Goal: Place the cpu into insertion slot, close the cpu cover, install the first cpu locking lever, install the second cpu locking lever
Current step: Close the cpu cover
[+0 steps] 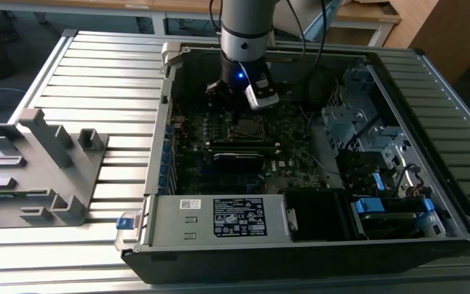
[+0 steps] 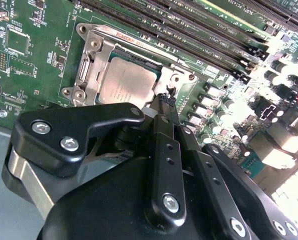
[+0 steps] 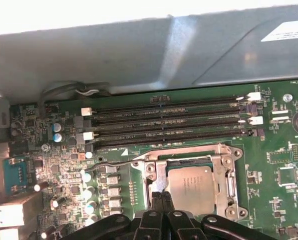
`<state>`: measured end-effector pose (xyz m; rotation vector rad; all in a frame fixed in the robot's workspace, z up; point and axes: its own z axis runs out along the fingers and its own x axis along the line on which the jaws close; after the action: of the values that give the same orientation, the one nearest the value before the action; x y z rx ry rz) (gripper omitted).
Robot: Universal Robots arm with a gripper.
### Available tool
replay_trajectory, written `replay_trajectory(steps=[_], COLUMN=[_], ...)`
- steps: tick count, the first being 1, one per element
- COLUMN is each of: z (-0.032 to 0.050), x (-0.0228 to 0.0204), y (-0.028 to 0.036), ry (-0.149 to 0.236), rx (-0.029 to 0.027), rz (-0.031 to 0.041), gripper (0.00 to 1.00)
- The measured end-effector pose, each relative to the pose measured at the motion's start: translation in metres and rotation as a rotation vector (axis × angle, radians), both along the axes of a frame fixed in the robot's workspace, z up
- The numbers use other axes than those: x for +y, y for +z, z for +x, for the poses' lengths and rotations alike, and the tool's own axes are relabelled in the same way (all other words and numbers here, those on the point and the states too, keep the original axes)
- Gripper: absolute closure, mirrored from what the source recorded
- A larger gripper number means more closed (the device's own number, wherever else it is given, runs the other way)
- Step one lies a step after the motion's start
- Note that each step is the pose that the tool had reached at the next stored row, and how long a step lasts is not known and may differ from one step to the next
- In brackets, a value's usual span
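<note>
The cpu [image 2: 124, 85] lies flat in its socket on the green motherboard [image 2: 34, 65], its silvery top showing through the window of the cpu cover [image 2: 91, 60]. The cover lies down over it. My gripper [image 2: 164, 102] is shut, and its black fingertips rest at the socket's edge beside the cpu. In the first wrist view the cpu [image 3: 191, 182] sits inside the cover [image 3: 223, 170], with my gripper [image 3: 161, 197] at the socket's near rim. A thin wire locking lever [image 3: 114, 162] runs out sideways from the socket corner. In the exterior view the arm [image 1: 243, 43] reaches down over the socket [image 1: 247, 127].
Black memory slots [image 3: 168, 122] run alongside the socket. The open computer case [image 1: 218, 217] stands on a slatted metal table [image 1: 96, 67], its grey wall [image 3: 139, 55] close behind the slots. A grey fixture [image 1: 35, 165] stands at the exterior view's left. Drive bays and cables [image 1: 374, 159] fill the case's right.
</note>
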<state>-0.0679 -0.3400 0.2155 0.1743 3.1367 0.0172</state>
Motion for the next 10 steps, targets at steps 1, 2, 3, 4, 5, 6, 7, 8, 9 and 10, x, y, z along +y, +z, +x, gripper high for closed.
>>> replay_trajectory(steps=[1,2,3,4,5,6,7,8,9,10], z=[0.0014,0.0034,0.0058,0.0085,0.0116,0.0146,0.0175,0.0204,0.0224,0.0237], x=[0.0,0.0,0.0,0.0,0.0,0.0,0.0,0.0,0.0,0.0], y=[0.0,0.0,-0.0001,-0.0001,-0.0002,-0.0002,-0.0003,-0.0003,-0.0003,-0.0004], ry=[0.0,0.0,0.0,0.0,0.0,0.0,0.0,0.0,0.0,0.0], rx=[0.0,0.0,-0.0001,-0.0001,-0.0001,-0.0001,-0.0001,-0.0001,-0.0001,-0.0001], rz=[0.0,-0.0001,0.0,0.0,0.0001,0.0001,0.0,0.0,0.0,0.0001], gripper=[0.89,0.89,0.89,0.89,0.89,0.89,0.89,0.89,0.89,0.89])
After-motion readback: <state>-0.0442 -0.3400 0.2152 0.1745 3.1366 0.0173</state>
